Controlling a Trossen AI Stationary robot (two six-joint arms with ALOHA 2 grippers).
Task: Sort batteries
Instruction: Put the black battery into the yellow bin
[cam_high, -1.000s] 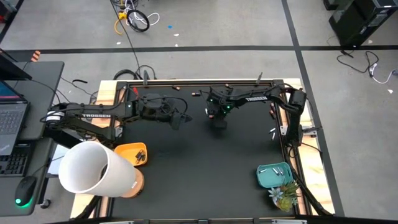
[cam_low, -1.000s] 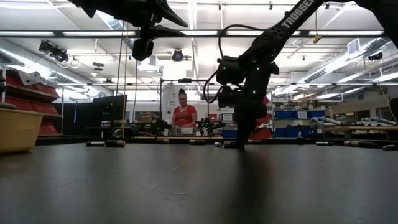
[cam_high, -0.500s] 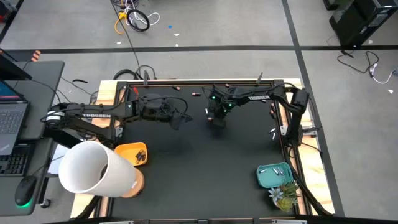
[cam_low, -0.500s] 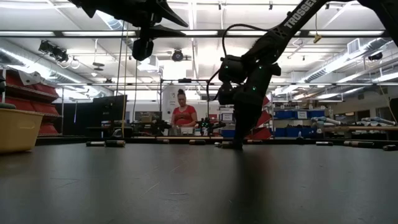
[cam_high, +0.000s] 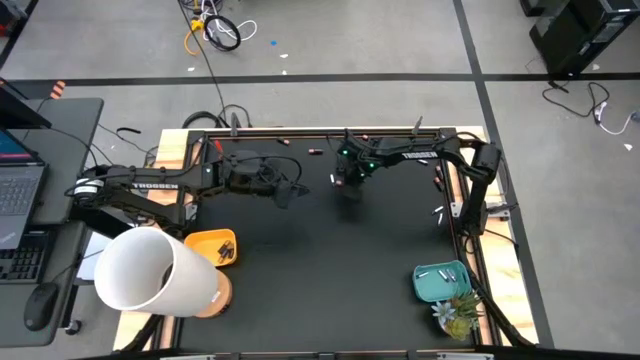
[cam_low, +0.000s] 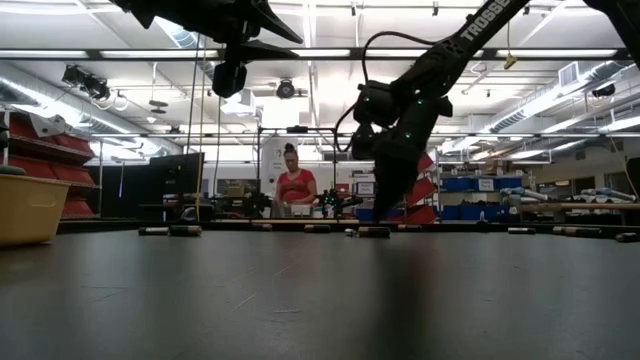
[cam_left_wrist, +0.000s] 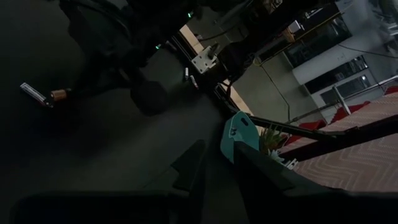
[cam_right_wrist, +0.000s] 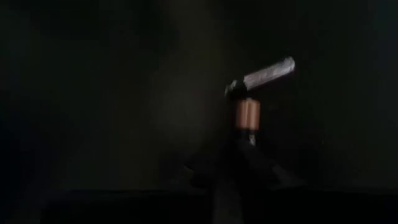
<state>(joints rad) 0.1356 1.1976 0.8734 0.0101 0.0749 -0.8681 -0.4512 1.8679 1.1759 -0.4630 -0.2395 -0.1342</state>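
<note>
The worktop is black. An orange bin sits at eight o'clock, a teal tray at four o'clock; one battery has a copper band.

Arms, two, dark, reaching toward mid-table.
Left gripper raised, fingers slightly parted; right gripper pointing down near the surface.
</note>
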